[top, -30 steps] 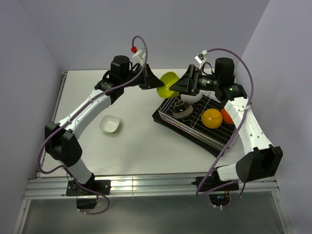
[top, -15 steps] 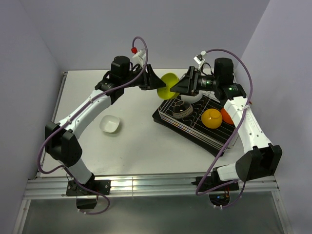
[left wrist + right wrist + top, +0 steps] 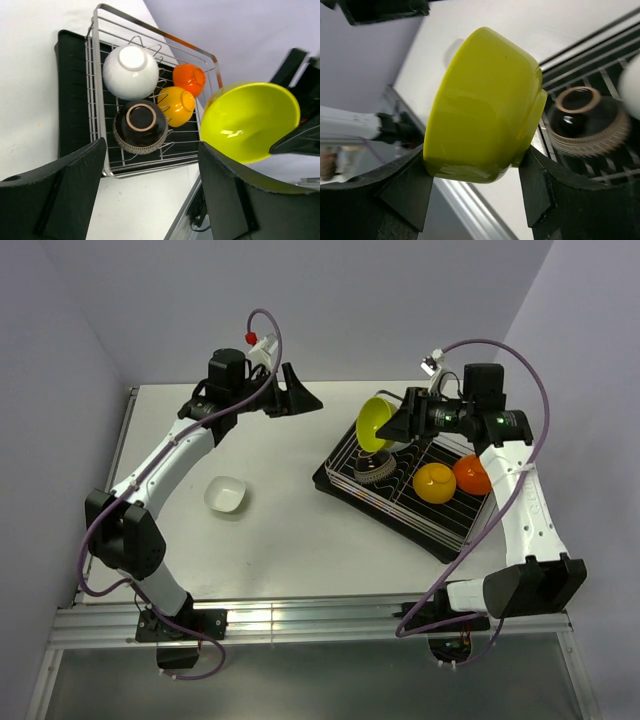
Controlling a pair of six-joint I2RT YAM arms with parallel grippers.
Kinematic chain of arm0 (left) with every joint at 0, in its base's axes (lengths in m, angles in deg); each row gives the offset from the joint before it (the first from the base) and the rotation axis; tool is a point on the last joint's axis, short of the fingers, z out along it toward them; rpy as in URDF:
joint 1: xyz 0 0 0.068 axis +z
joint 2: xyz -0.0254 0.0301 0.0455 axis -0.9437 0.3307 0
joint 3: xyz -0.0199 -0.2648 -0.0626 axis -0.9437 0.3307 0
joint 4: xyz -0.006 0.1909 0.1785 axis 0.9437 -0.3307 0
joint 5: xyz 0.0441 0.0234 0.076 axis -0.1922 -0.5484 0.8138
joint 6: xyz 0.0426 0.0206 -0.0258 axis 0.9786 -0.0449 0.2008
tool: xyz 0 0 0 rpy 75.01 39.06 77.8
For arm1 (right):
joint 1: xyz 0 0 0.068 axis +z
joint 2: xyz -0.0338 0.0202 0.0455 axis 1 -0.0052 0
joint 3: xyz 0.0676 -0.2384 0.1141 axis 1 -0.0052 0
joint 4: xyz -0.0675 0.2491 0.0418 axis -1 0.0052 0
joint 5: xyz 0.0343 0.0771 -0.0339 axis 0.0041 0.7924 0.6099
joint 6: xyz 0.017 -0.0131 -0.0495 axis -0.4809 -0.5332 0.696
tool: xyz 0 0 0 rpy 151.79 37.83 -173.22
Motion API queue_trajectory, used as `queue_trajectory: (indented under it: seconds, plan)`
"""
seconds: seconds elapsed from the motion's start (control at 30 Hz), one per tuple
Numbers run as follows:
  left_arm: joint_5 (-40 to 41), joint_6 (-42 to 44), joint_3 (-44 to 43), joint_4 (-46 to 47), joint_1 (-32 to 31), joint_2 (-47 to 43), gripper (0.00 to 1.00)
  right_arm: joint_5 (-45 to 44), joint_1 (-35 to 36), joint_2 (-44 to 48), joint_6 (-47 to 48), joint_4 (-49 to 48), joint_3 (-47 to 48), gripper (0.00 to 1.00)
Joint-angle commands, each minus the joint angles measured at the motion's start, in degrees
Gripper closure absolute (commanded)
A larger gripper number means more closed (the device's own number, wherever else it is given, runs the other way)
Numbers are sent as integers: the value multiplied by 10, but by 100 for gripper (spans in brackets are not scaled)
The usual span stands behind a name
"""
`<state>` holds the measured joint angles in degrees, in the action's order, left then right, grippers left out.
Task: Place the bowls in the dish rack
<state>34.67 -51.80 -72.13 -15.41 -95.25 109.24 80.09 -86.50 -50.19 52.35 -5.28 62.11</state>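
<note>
Now rack (image 3: 95, 100) holds four bowls (image 3: 131, 71); right gripper (image 3: 393, 427) grips lime bowl (image 3: 480, 105), left gripper (image 3: 152, 192) released.

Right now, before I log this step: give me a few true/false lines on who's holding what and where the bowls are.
1. The right gripper grips the lime green bowl. True.
2. The left gripper is shut on a bowl. False: it is open and empty.
3. A white bowl sits on the table, outside the dish rack. True.
4. The dark ribbed bowl sits mouth up in the rack. False: its base faces up.
5. The lime green bowl rests in the rack. False: it is held above the rack's edge.
</note>
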Motion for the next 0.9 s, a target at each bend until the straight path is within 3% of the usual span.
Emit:
queue_trajectory:
  seconds: [0.0, 0.13, 0.27, 0.3, 0.43, 0.7, 0.87]
  plan:
    - [-3, 29, -19, -15, 1, -26, 20, -59, -15, 34, 183, 123, 67, 100]
    - [-5, 33, -11, -23, 2, -30, 19, -145, -28, 36, 312, 253, 96, 100]
    - [-4, 31, 2, -17, 3, -37, 17, -248, -53, 50, 390, 306, 86, 100]
    - [-6, 30, 4, -17, 4, -39, 7, -266, -60, 52, 402, 313, 84, 100]
    - [-8, 32, 0, -26, 9, -41, 5, -354, -68, 59, 446, 350, 67, 100]
    - [-21, 30, 2, -33, 28, -52, 4, -531, -72, 55, 466, 344, 14, 100]
    - [-28, 26, 20, -26, 41, -61, 3, -585, -72, 56, 503, 313, -35, 100]
